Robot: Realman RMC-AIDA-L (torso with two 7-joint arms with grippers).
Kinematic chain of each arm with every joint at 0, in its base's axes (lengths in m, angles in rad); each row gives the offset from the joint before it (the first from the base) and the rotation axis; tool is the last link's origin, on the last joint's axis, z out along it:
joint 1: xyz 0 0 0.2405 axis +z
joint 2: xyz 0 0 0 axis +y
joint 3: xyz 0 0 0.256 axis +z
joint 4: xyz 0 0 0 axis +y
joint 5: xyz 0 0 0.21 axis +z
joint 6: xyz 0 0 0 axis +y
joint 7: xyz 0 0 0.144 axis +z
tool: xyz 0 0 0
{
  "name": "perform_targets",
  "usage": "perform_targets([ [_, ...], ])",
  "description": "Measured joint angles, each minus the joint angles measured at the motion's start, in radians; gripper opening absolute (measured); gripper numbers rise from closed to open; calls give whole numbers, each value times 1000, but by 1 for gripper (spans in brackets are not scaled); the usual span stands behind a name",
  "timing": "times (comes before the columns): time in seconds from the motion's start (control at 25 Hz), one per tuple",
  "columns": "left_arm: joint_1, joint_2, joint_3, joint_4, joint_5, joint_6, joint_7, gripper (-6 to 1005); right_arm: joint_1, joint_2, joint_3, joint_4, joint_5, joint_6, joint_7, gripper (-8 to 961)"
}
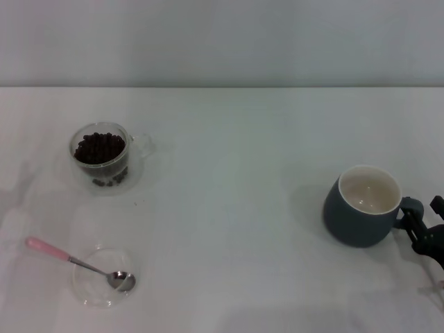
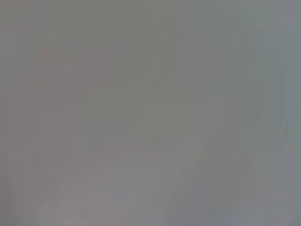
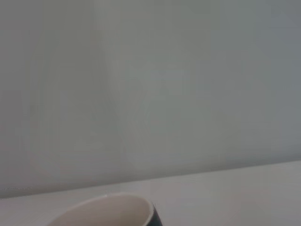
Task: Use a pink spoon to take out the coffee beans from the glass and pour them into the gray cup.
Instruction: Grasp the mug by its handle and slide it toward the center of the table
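One pincer, the right (image 1: 420, 223), sits at the cup's (image 1: 361, 208) handle, grip unreadable; a nudge could tip the cup.

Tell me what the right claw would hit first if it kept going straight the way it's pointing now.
Most likely the gray cup. The right claw sits at that cup's handle side, pointing toward it, and the right wrist view shows the cup's rim close ahead. Whether the claw already touches the handle is unclear.
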Motion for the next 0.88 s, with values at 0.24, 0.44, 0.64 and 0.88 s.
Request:
perform_targets([
  [0.24, 4, 1, 0, 0, -10, 0, 0, 880, 19, 0, 2, 0, -6, 0, 0, 550],
  [0.44, 12, 3, 0, 0, -32, 0, 0, 879, 29, 0, -5, 0, -7, -1, 0, 395],
  [0.64, 12, 5, 0, 1, -33, 0, 0, 880, 34, 0, -6, 6, -9, -28, 0, 227],
  [0.88, 12, 5, 0, 2, -34, 0, 0, 879, 48, 4, -28, 17, -21, -44, 0, 177],
])
